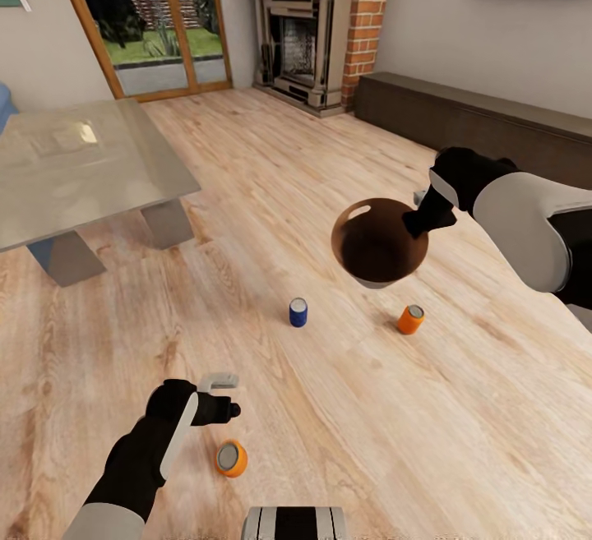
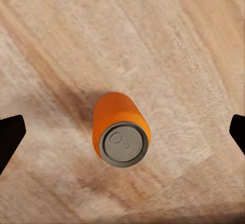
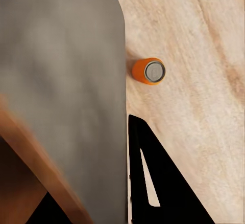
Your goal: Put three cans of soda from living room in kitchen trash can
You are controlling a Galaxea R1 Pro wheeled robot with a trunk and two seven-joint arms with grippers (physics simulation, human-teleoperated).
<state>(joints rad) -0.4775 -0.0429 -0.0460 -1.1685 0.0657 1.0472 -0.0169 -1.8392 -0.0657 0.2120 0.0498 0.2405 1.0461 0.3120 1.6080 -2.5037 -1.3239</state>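
My left pincer [image 1: 224,396] hangs released over the wood floor [image 1: 345,408], fingertips spread wide. The nearest orange can [image 2: 121,130] stands almost straight below it, centred between the tips with floor showing on both sides and nothing touching. It is upright, so its long axis runs nearly along my line of reach and I look down on its silvery lid. I judge a straight descent would set the fingers on either side of it, and this arm is plainly the nearer one.

Farther out, ahead of that pincer, stands the blue can [image 1: 298,311]. Beyond it my right pincer [image 1: 425,213] is clenched on the rim of the bin [image 1: 380,242], held above the floor, with the second orange can [image 3: 148,71] upright just below and beside it.
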